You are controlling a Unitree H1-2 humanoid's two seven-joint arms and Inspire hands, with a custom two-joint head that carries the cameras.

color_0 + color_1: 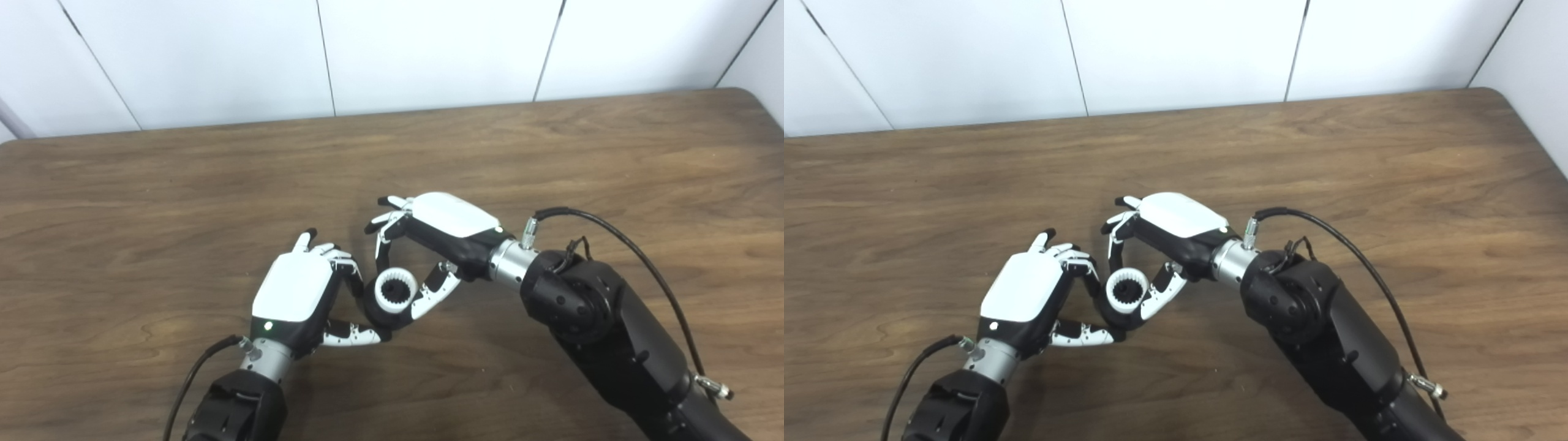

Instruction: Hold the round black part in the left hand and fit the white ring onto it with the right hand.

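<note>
My left hand (pixel 300 294) is shut on the round black part (pixel 381 313), held between thumb and fingers just above the table. The white ring (pixel 395 290), toothed on its inside, sits on top of the black part. My right hand (pixel 438 236) comes in from the right and pinches the ring between one fingertip and thumb; its other fingers are spread. The same shows in the right eye view: left hand (pixel 1026 297), black part (pixel 1115 317), white ring (pixel 1127 289), right hand (pixel 1167 236).
The wooden table (pixel 184 196) stretches all around the hands. A white panelled wall (pixel 392 55) stands behind its far edge. A black cable (pixel 643 263) loops off the right forearm.
</note>
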